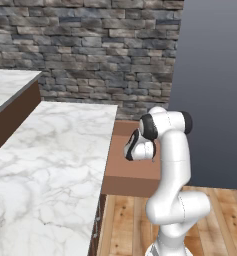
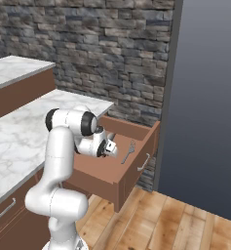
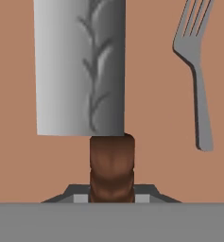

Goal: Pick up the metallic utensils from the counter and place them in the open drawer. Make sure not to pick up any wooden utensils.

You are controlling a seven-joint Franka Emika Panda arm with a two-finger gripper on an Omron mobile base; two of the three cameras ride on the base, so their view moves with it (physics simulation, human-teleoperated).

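Stone wall (image 2: 112,53) and marble counter (image 1: 50,165) frame the drawer (image 2: 136,168), pulled out from the cabinet with its reddish-brown floor showing; a grey metal fork (image 3: 196,75) lies flat inside, beside the robot's hand. Over the drawer, the gripper (image 3: 112,191) clasps the ribbed brown handle of a cleaver (image 3: 80,66), its broad rectangular grey blade etched with a leafy sprig. Seen from the hand, the cleaver's long axis runs straight away from the fingers, blade outward, and the fork lies nearly parallel to it, tines pointing the same way, the two apart. From the right base view the fork (image 2: 128,151) rests near the drawer's front panel
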